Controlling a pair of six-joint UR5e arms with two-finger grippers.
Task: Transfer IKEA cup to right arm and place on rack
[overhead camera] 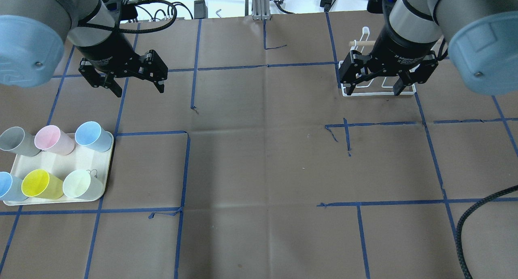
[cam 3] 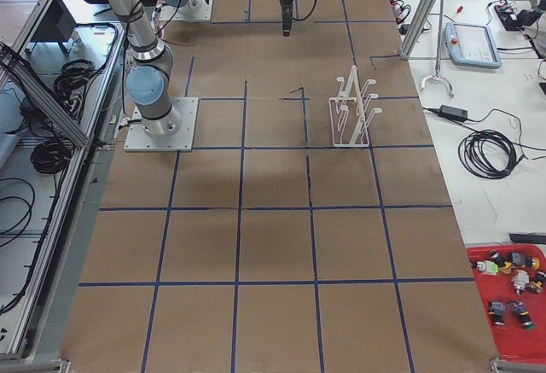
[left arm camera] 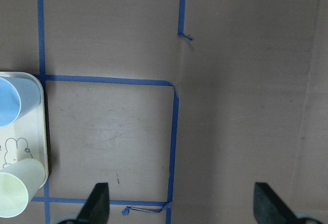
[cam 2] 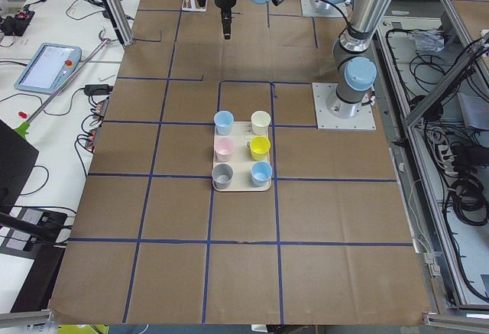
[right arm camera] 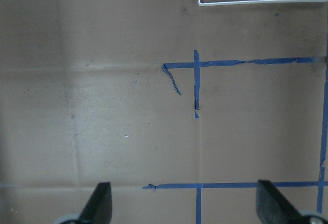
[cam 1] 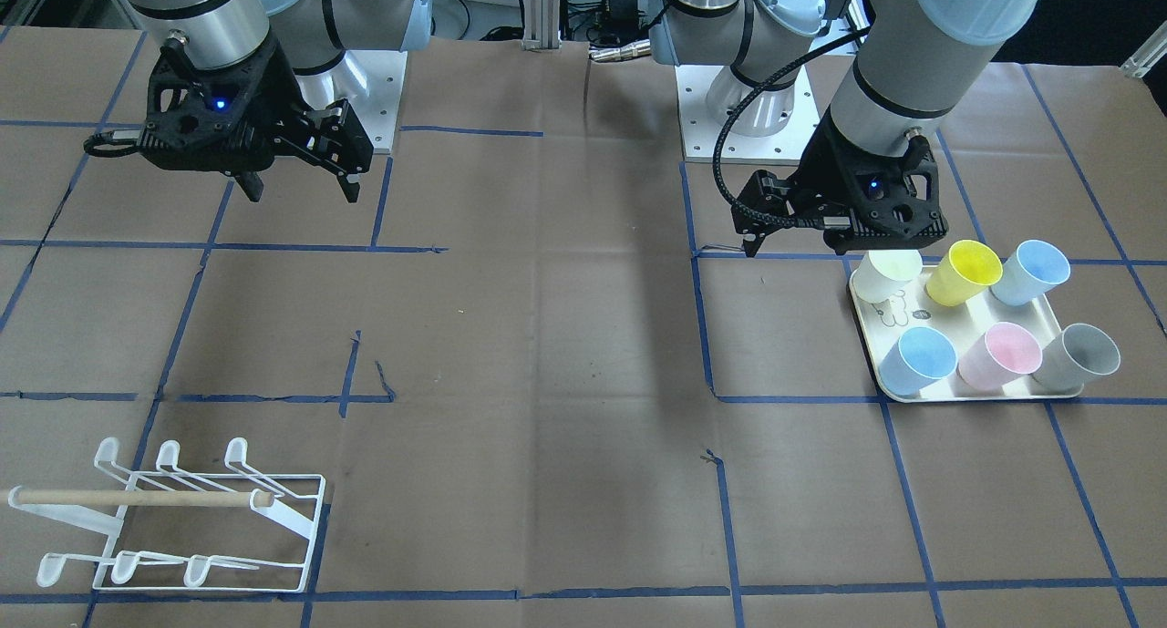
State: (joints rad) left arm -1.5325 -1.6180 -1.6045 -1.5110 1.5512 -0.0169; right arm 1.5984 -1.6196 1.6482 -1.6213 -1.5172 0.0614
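Several plastic cups stand on a cream tray (overhead camera: 60, 165): white (overhead camera: 83, 184), yellow (overhead camera: 40, 184), pale blue (overhead camera: 93, 135), pink (overhead camera: 52, 139), grey (overhead camera: 18, 141) and another blue one (overhead camera: 8, 186). My left gripper (overhead camera: 139, 88) is open and empty, hovering beyond the tray; it also shows in the front view (cam 1: 757, 236). The left wrist view shows its fingertips (left arm camera: 97, 203) spread, with the white cup (left arm camera: 18, 193) at the left. My right gripper (overhead camera: 373, 90) is open and empty, above bare table short of the white wire rack (cam 1: 182, 519), which it partly hides.
The table is covered in brown paper with a blue tape grid (overhead camera: 188, 169). The rack's near edge shows at the top of the right wrist view (right arm camera: 261, 1). Cables and an aluminium post (overhead camera: 259, 3) lie at the far edge.
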